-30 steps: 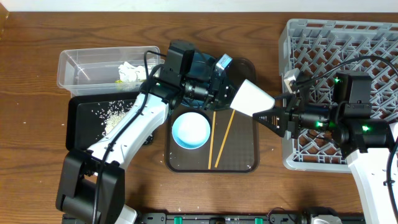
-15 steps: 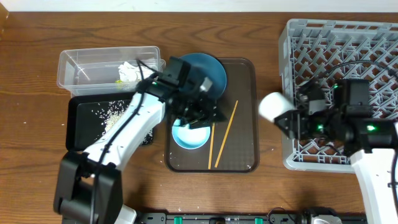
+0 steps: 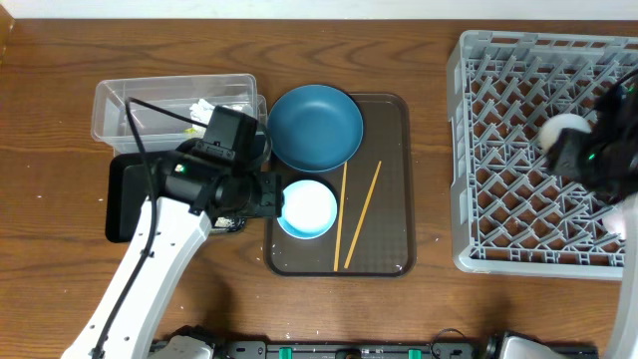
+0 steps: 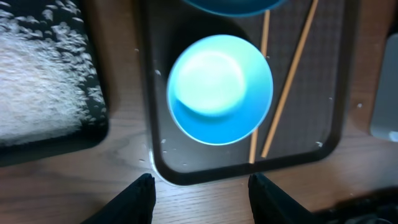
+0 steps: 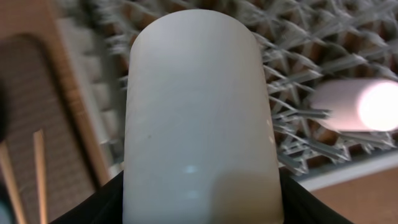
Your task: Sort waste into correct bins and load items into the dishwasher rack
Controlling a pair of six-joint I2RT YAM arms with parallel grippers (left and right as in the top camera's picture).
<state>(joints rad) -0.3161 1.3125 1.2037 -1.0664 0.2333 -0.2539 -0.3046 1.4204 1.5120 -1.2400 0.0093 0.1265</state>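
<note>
The left claw (image 4: 200, 184) is held open and empty above the near-left edge of the brown serving tray (image 3: 391, 261), both fingers spread wide with nothing between them. Just beyond it, a light blue bowl (image 4: 221, 87) with a white inside is seen upright on that tray. Two wooden chopsticks (image 3: 351, 214) lie to the bowl's right, and a dark blue plate (image 3: 315, 127) overlaps the tray's far edge. Left of the tray, loose rice grains (image 4: 37, 74) are spread in the black tray (image 3: 122, 204). Behind it, a crumpled white tissue (image 3: 204, 108) lies in the clear plastic tub (image 3: 140, 105).

The right claw (image 5: 199, 208) is closed on a cream cup (image 5: 199, 118), which is held above the right part of the grey dishwasher rack (image 3: 498, 150). A pink cup (image 5: 351, 106) lies in the rack beside it. All stands on a wooden tabletop (image 3: 60, 279).
</note>
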